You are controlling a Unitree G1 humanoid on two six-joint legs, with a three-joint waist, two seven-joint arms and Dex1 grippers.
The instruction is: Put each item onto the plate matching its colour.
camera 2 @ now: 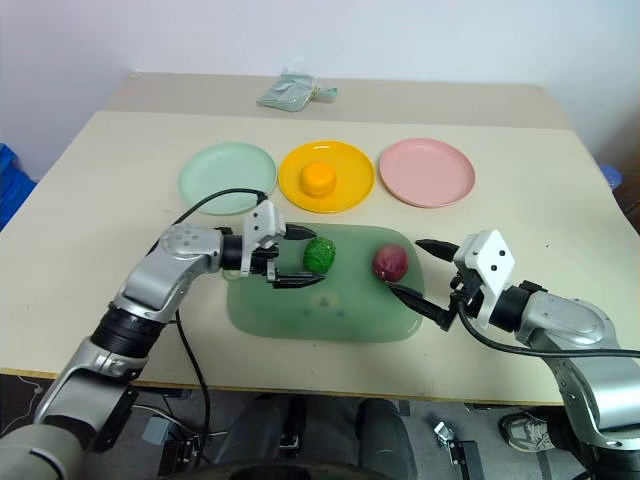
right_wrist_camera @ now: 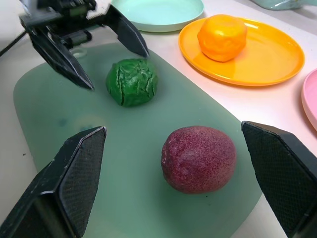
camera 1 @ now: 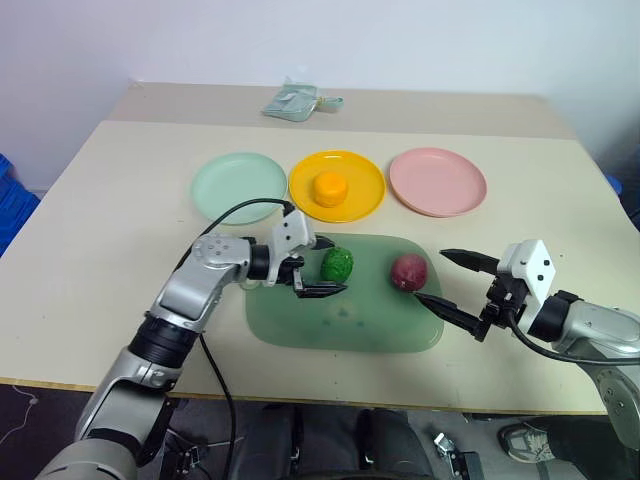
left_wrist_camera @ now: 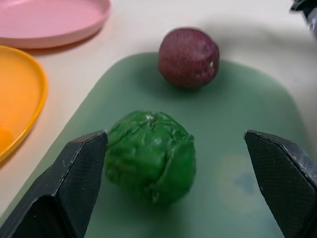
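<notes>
Sitting on the yellow plate (camera 1: 372, 196) is the orange item (camera 1: 329, 188).

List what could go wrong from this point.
The bumpy green item sits off-centre between the open left gripper's fingers, nearer one, so closing may roll it across the tray. The open right gripper flanks the maroon item close by, so the two arms could clash over the tray.

Along the upper middle of my view sit the mint green plate (camera 1: 238, 187), yellow plate (camera 1: 337, 185) and pink plate (camera 1: 437, 181). The orange toy fruit (camera 1: 329, 188) rests on the yellow one. Below, centre frame, lie the bumpy green toy (camera 1: 337, 265) and maroon toy fruit (camera 1: 408, 272), apart.
</notes>
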